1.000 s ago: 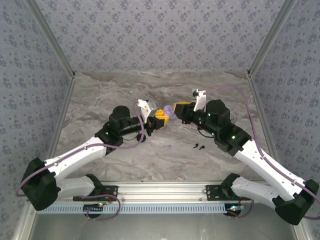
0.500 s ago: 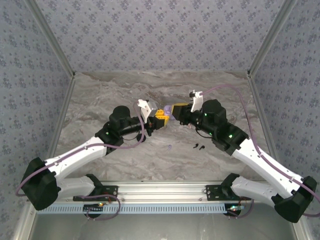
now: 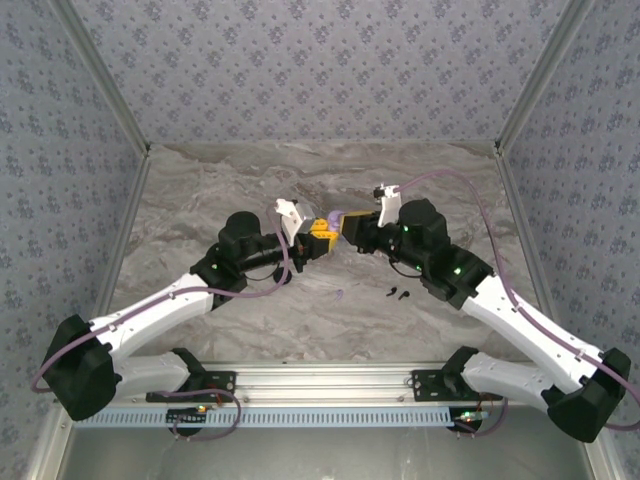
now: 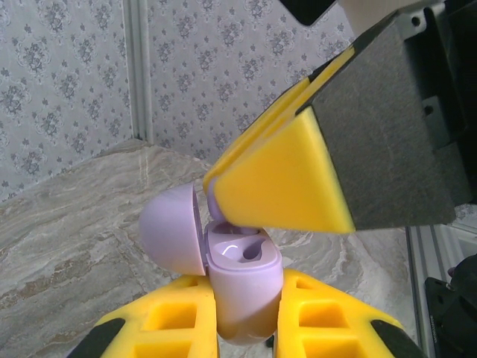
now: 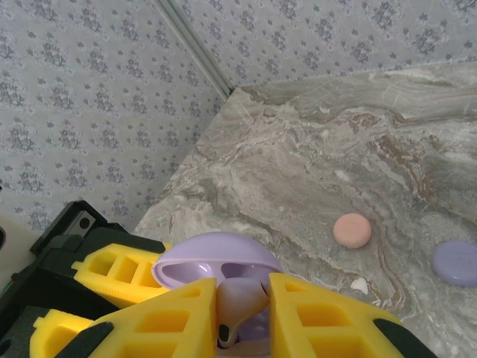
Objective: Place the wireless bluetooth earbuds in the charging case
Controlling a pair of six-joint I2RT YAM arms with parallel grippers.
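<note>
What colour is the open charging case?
Pale lilac: the charging case shows best in the left wrist view.

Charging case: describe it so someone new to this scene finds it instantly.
At the middle of the marble table, where both arms meet, look at the left claw. The charging case is the pale purple pod pinched between its yellow fingers, domed lid hinged open, unlike the flat pink disc and purple disc lying on the table.

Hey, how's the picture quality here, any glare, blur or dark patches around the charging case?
Left wrist view: soft even light, one small white glare spot inside the open charging case, and the right gripper's fingers loom large and slightly soft. Right wrist view: the earbud sits in shade between those fingers, while the pink disc looks crisp. Top view: evenly lit, case tiny.
</note>
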